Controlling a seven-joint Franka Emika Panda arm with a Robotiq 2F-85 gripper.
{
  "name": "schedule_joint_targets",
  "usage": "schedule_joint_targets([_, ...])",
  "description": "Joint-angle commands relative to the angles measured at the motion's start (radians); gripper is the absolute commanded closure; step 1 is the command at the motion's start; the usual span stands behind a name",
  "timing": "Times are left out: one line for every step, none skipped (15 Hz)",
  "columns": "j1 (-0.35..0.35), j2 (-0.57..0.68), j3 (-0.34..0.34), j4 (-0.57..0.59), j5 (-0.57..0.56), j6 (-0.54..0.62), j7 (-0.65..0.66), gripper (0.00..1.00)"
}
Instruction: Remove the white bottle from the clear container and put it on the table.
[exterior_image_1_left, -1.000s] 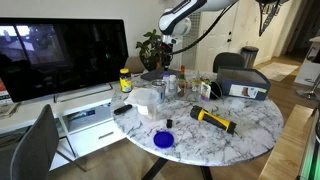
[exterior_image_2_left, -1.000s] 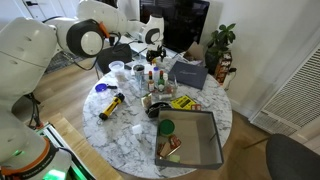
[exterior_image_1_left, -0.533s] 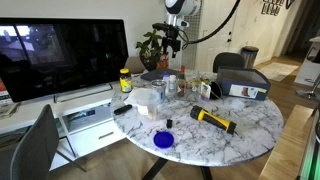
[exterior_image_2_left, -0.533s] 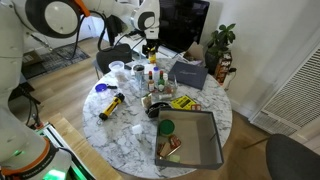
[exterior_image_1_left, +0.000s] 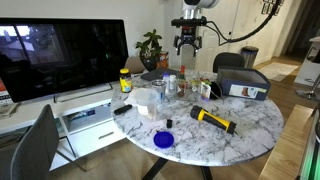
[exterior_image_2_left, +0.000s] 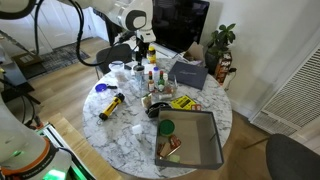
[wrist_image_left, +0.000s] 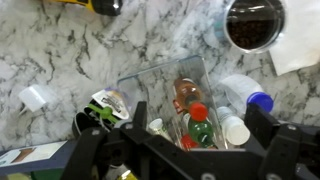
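Observation:
The clear container (wrist_image_left: 150, 78) stands on the round marble table (exterior_image_1_left: 252, 126) with several small bottles in it. It also shows in both exterior views (exterior_image_1_left: 178, 86) (exterior_image_2_left: 155, 88). In the wrist view the white bottle shows as a white cap (wrist_image_left: 236, 131) at the container's right side, beside a green bottle with a red cap (wrist_image_left: 198, 124). In an exterior view the white bottle (exterior_image_1_left: 183, 78) stands upright. My gripper (exterior_image_1_left: 189, 44) (exterior_image_2_left: 147, 45) hangs well above the container, pointing down. In the wrist view the gripper (wrist_image_left: 198, 112) is open and empty, its fingers either side of the bottles.
A yellow-and-black tool (exterior_image_1_left: 213, 120), a blue lid (exterior_image_1_left: 163, 139) and a yellow-lidded jar (exterior_image_1_left: 125, 79) are on the table. A dark box (exterior_image_1_left: 240, 80) stands at the far side. A grey tray (exterior_image_2_left: 205, 150) is near one edge. A dark-filled cup (wrist_image_left: 252, 22) is near the container.
The arm has swung across from beside the plant to directly above the container. The gripper has stayed open and empty. Nothing on the table has moved.

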Motion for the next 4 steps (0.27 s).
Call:
schedule_joint_targets([-0.044, -0.165, -0.012, -0.248, -0.034, 0.016, -0.238, 0.0])
schedule_joint_targets([-0.02, -0.065, -0.009, -0.104, -0.014, -0.002, -0.13, 0.0])
schedule_joint_targets([-0.032, -0.094, -0.013, -0.152, -0.019, -0.002, -0.179, 0.0])
schedule_joint_targets([-0.04, -0.116, -0.016, -0.184, -0.022, -0.001, -0.206, 0.0])
